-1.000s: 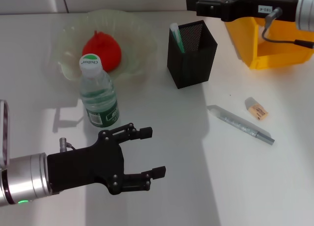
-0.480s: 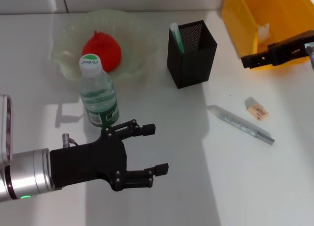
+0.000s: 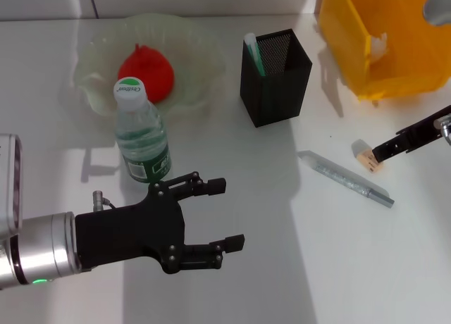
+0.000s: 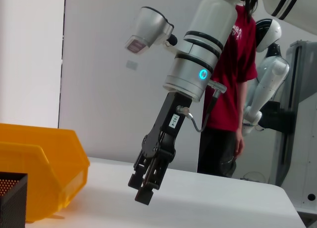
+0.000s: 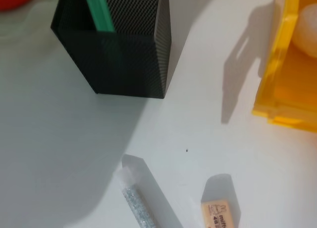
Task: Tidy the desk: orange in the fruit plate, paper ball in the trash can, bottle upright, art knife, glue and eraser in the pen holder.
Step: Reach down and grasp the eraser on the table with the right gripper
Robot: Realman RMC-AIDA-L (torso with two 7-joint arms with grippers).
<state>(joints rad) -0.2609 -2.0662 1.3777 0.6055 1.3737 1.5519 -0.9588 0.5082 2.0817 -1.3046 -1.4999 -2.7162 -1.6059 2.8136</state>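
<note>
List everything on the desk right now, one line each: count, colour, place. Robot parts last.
orange: 1, red-orange, in the fruit plate.
fruit plate: 1, pale green, far left of the desk.
bottle: 1, clear with green label and white cap, upright just in front of the plate.
pen holder: 1, black mesh, centre back, a green-and-white stick standing in it.
trash can: 1, yellow, far right corner.
paper ball: 1, white, inside the trash can.
glittery stick: 1, silver-grey, lying flat right of centre.
eraser: 1, whitish-tan, lying beside the stick.
left gripper: black, open, low near the bottle.
right gripper: black, by the eraser.
</note>
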